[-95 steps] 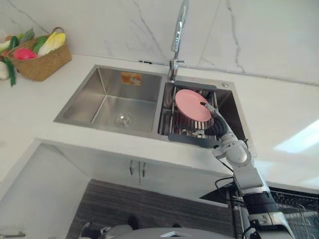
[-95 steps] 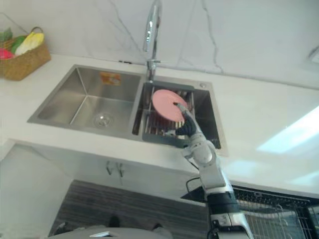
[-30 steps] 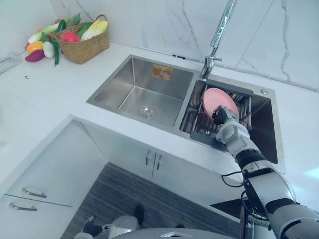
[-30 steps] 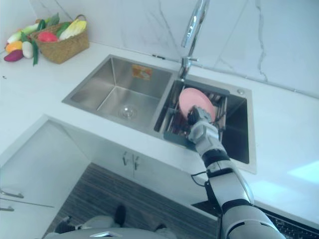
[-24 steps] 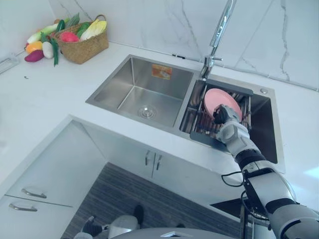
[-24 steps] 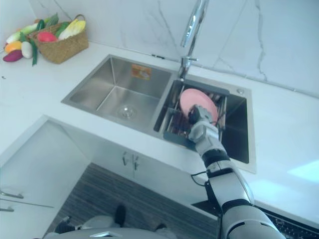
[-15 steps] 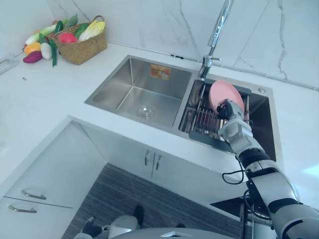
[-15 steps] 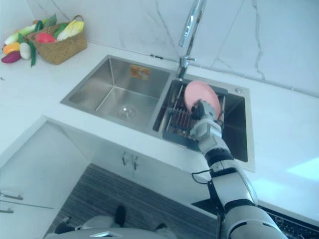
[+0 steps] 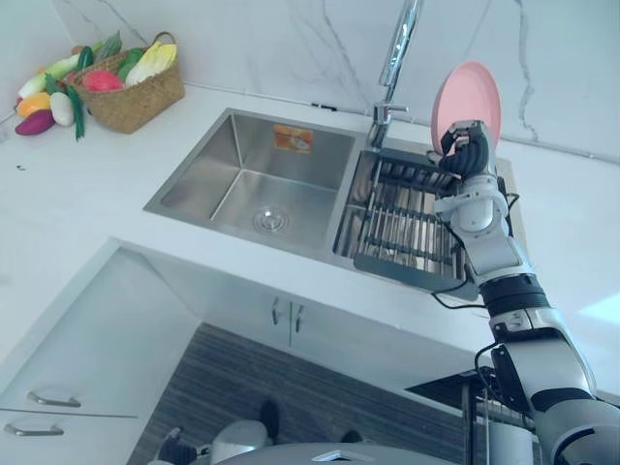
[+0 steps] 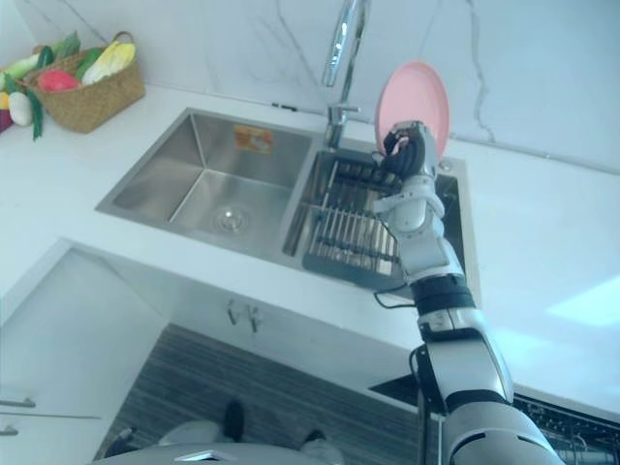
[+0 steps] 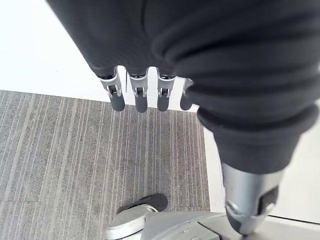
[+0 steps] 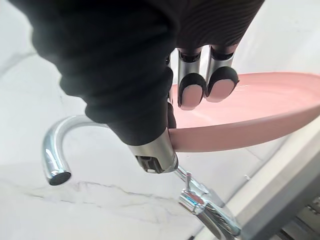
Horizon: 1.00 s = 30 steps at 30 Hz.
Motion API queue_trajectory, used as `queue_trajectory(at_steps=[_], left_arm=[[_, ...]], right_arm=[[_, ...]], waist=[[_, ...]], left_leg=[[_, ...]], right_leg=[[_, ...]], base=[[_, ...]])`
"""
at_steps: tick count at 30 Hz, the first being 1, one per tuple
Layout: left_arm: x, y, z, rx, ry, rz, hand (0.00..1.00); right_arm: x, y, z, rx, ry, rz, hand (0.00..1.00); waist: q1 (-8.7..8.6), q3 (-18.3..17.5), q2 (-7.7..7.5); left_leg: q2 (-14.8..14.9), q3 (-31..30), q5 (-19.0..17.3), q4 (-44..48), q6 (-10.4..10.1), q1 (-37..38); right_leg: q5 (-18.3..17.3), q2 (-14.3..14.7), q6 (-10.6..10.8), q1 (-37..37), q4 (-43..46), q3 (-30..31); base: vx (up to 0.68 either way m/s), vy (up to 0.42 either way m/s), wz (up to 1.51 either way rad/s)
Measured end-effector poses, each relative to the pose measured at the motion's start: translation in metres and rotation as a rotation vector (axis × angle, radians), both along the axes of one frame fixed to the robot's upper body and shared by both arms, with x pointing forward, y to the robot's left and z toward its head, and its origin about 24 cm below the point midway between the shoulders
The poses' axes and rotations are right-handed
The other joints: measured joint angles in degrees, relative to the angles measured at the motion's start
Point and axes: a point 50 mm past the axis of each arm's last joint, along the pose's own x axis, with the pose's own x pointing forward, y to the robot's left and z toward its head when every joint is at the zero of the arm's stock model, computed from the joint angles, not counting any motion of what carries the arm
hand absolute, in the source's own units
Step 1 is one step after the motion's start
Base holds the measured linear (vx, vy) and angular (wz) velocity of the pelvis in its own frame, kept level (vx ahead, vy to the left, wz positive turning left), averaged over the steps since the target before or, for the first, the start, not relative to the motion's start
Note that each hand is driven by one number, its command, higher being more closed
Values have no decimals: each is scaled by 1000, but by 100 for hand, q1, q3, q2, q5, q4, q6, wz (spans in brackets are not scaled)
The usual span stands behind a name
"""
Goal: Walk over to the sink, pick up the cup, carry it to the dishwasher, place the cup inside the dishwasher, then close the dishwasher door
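White table (image 9: pixel 87 194) w/ double sink (image 9: pixel 228 160), rack (image 9: pixel 407 228) in rt basin. Right hand (image 9: pixel 470 155) grips pink plate (image 9: pixel 465 97) by faucet (image 9: pixel 399 48); left hand (image 11: pixel 137 95) slack.

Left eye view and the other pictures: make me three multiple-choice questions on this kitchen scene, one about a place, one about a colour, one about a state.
1. Where is the wicker basket of vegetables?
A. on the countertop, left of the sink
B. on a shelf
C. on a chair

2. What colour is the plate?
A. white
B. pink
C. green

3. The right hand is:
A. open and empty
B. pinching the plate's rim
C. curled round a cup

Answers: A, the basket stands on the white countertop; B, the plate is pink in every view showing it; B, the right wrist view shows fingers on the plate's face and the thumb at its rim.
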Motion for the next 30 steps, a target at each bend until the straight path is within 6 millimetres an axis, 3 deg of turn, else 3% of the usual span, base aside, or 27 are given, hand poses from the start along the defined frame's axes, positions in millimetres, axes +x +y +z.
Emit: queue_trajectory(at_steps=[5,10,15,24,30], left_arm=[[-1,1,0,4,0,4,0],[-6,5,0,26,3,26,0],[-7,8,1,54,13,-4,0],[-7,10,1,69,19,-38,0],[-9,12,1,79,33,-71,0]], right_arm=[[-10,3,7,-8,-83,9,100],[-20,6,9,-32,-131,17,100],[-34,-3,3,-54,-135,-2,100],[-66,-53,12,-151,-148,-146,100],[-87,-80,5,-205,-94,-234,100]], waist=[[-10,-5,-35],[-65,-34,-177],[-183,-90,-282],[-472,-148,-342],[-614,-277,-432]], left_leg=[[9,47,-5,-1,-7,5],[29,282,-83,-2,-4,7],[30,579,-131,-1,41,4],[8,1004,-206,2,120,88],[3,1324,-277,3,137,121]], right_leg=[[2,6,-2,-13,1,54],[35,16,-12,-67,-23,272],[121,16,-8,-227,-50,594],[263,18,9,-423,-80,1094],[278,17,14,-645,68,1474]], base=[[-8,3,-3],[-32,19,-19],[14,35,-34],[23,34,-29],[-13,36,-30]])
